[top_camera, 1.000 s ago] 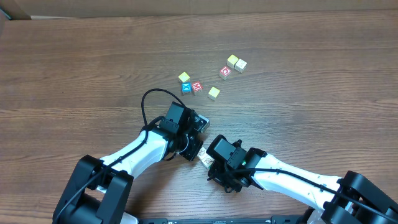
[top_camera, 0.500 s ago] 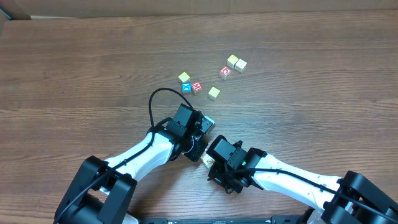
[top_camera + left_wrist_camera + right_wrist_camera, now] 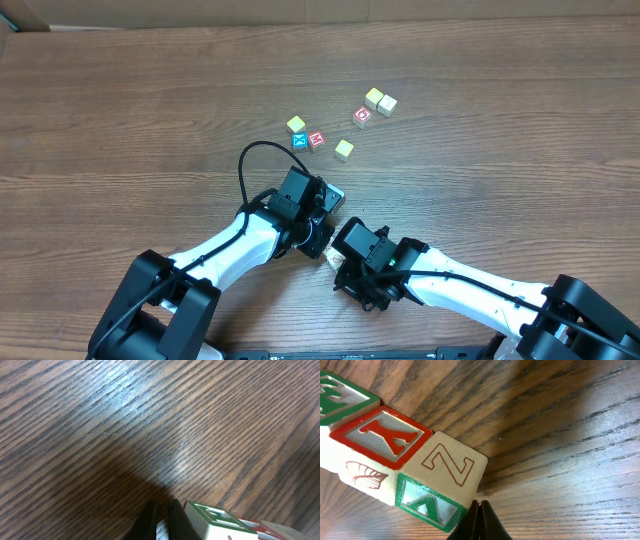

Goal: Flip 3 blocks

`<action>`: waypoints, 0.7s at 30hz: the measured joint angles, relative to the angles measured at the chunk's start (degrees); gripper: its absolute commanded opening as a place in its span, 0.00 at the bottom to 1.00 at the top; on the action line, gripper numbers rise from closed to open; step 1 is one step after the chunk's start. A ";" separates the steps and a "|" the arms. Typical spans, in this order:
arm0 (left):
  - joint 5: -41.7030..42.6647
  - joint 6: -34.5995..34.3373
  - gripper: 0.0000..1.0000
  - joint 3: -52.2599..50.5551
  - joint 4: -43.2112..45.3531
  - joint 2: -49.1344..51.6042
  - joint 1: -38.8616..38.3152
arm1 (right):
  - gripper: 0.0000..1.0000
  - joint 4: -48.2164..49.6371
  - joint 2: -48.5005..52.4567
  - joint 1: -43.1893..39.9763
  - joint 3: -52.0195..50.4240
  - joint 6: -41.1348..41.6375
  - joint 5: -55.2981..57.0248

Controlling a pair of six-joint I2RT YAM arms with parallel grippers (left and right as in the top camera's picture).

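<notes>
table (image 3: 120,90): dark brown wood-grain top, grain runs side to side in overhead. Tan strip (image 3: 300,8) along far edge, can't tell if wall or board. Glare patch on the grain in left wrist view. Soft shadows beside the fingers in both wrist views.

Task items: row of 3 blocks (image 3: 365,475) lying touching side by side on the tbl, near edge, centre, between the two gripper heads. Mostly hidden from overhead. In right wrist view: green-framed block (image 3: 330,402), red-framed block (image 3: 387,435) in the middle, Z block (image 3: 447,462) at the end. Z block has a red-outline Z on top and a green-framed A on its side face.

left gripper (image 3: 162,522): fingers pressed together, pinching nothing I can make out, tips just beside the green-framed block.
right gripper (image 3: 480,520): fingers pressed together, tip at the Z block's lower corner. Contact or tiny gap, can't tell.

left arm (image 3: 235,240) and right arm (image 3: 470,290) come in from near edge.

Loose cluster further back, well apart from the row: yellow-topped cubes (image 3: 296,124), blue-faced cube (image 3: 299,141), red-faced cubes (image 3: 316,139).
</notes>
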 measured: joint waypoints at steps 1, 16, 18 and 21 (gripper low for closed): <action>0.00 0.00 0.04 0.00 0.04 0.00 0.00 | 0.04 0.07 0.00 0.00 0.00 0.00 0.02; -0.04 0.00 0.04 0.00 0.37 0.04 -0.07 | 0.04 0.13 0.00 0.00 0.00 0.44 0.00; -0.02 -0.02 0.04 0.00 0.37 0.04 -0.07 | 0.04 0.13 0.00 0.00 0.00 0.50 0.04; -0.02 -0.02 0.04 0.00 0.37 0.04 -0.09 | 0.04 0.11 0.00 0.00 0.00 0.83 0.02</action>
